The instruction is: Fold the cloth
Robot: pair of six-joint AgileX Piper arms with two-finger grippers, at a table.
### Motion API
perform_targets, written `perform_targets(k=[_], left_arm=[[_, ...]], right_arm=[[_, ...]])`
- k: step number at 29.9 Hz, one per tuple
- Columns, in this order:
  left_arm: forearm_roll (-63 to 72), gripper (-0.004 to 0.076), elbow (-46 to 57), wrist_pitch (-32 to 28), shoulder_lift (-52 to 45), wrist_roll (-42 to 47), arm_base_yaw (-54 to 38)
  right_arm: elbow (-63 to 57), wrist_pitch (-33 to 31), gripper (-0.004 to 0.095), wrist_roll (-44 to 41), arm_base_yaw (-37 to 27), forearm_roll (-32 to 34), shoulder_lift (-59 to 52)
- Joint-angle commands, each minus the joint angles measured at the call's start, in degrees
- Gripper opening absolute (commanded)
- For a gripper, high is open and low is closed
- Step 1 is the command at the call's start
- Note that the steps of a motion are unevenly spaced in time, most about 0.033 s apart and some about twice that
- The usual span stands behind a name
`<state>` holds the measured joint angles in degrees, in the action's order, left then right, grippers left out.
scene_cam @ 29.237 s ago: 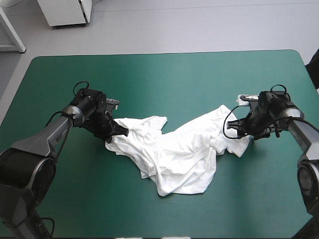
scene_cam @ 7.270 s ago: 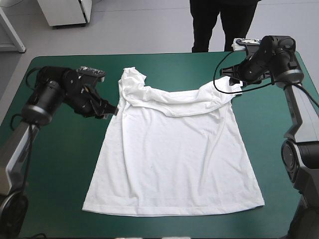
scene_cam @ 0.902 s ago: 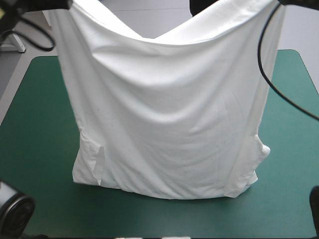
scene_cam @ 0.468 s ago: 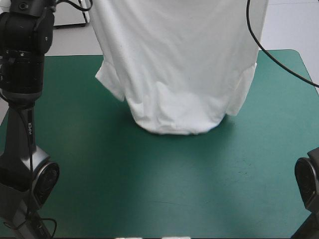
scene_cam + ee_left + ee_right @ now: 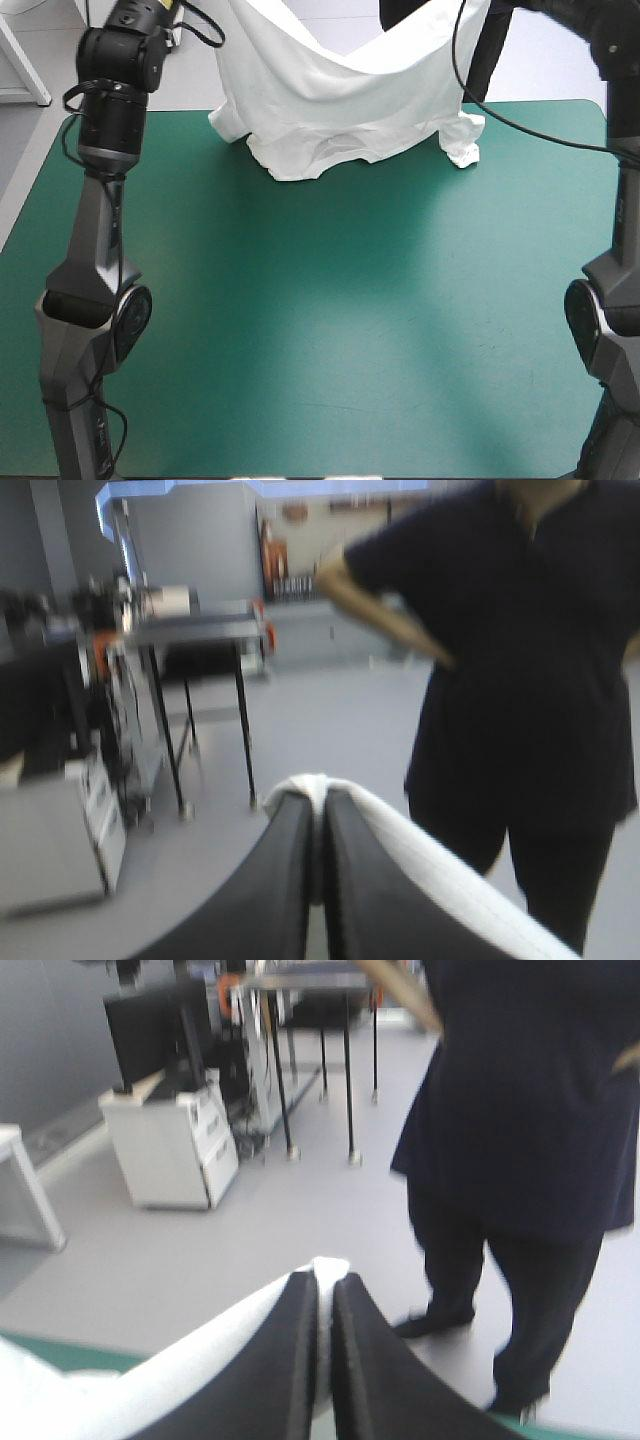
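Desk: teal-green cover (image 5: 330,320), bare over its near and middle parts; all the work is at the far edge.
T-shirt: white (image 5: 340,100), hung from two high corners and sagging in a shallow curve between them; its lower part lies crumpled on the desk near the far edge.
Left jaws: raised above the far left, all but pressed together, pinching a white edge of the T-shirt (image 5: 420,870) that runs over their tips.
Right jaws: raised above the far right, likewise nearly closed, pinching the T-shirt's edge (image 5: 180,1370).
Why so held: two separate, level grips let the T-shirt's weight pull it open instead of bunching.
Step, as judged: probably placing the low end before laying the rest flat for folding.
Risk: the heaped lower part may crease under.
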<state>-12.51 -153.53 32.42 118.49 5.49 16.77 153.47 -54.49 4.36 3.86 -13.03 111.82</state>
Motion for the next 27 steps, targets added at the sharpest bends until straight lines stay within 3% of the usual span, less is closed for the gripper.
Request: perform_targets(k=[1, 7, 18, 24, 27], left_arm=[[1.9, -0.0022, -1.1, 8.2, 2.4, 0.3, -0.4], [3.6, -0.0022, -1.1, 12.6, 9.3, 0.3, -0.3], [3.8, -0.0022, -1.0, 40.4, 11.8, -2.1, -0.3], [7.1, -0.0022, -0.3, 41.4, 9.0, -2.6, 1.1], [6.8, -0.0022, 5.0, 41.5, 5.4, -2.8, 2.8]], right_arm=[[0.9, -7.3, 0.0006, -2.4, -0.1, 0.4, 3.4], [0.9, -15.6, 0.0005, -3.2, -0.1, 1.1, 11.3], [-6.3, -17.2, 0.0004, -5.4, 0.0, 1.2, 12.1], [-27.8, -17.1, 0.0004, -3.2, -0.1, 4.3, 2.2], [-39.1, -16.7, 0.0004, -3.6, -1.1, 3.4, -3.1]])
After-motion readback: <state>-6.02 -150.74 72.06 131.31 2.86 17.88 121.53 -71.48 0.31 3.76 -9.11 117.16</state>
